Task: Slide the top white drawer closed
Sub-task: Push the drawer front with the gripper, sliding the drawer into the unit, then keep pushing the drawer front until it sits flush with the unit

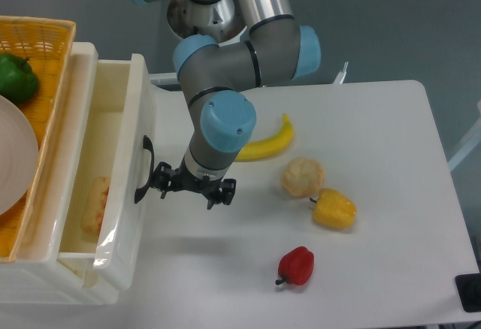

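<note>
Nearest to us, close to the front edge of the white tabletop (376, 119), we see a red bell pepper (297, 265) lying alone. A little farther back, toward the middle, a yellow bell pepper (334, 209) lies just beside a pale, rough bread roll (303, 176); we cannot tell whether the two touch. Beyond the roll a banana (267, 143) lies partly under the arm's blue-capped wrist.

At the left edge stands a white cabinet (83, 70), and the top white drawer (143, 137) is pulled partway out of it over the tabletop, its tall front panel facing the arm. Inside the tray we see a pale piece of bread with a reddish edge (94, 205) toward the near end. The black arched handle (143, 171) sits on the front panel.

The pincer (188, 186) hangs well above the tabletop just beside that handle, its dark body turned sideways toward the drawer front. Its fingers are spread, but from this view we cannot tell whether it touches the panel or handle.

Farthest left, on top of the cabinet, a yellow wicker basket (45, 32) holds a green bell pepper (16, 77) and a white plate (15, 160).
</note>
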Controlling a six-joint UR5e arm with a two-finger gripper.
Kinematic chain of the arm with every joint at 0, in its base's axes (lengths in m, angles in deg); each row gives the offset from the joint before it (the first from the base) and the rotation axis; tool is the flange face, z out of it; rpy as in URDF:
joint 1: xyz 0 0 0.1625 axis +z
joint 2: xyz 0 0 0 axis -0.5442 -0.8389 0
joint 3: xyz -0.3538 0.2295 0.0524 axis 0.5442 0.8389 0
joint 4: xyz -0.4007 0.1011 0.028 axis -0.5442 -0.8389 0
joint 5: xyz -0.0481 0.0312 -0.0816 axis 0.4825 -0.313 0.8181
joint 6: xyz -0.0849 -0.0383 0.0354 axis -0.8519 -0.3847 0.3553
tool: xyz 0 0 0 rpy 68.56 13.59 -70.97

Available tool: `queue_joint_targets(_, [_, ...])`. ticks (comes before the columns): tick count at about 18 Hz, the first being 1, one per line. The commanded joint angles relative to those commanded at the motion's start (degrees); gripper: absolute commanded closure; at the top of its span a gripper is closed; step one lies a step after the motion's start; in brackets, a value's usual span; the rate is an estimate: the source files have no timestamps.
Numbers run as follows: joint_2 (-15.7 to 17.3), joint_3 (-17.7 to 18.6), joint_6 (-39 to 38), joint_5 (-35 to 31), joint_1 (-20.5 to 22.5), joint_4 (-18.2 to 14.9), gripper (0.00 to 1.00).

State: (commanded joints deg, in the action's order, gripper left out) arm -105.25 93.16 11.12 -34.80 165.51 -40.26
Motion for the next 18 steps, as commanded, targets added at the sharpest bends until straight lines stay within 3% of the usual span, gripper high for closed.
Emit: queue_joint_targets(18, [0.00, -0.97, -0.35, 0.00, -2.29, 0.00, 0.00])
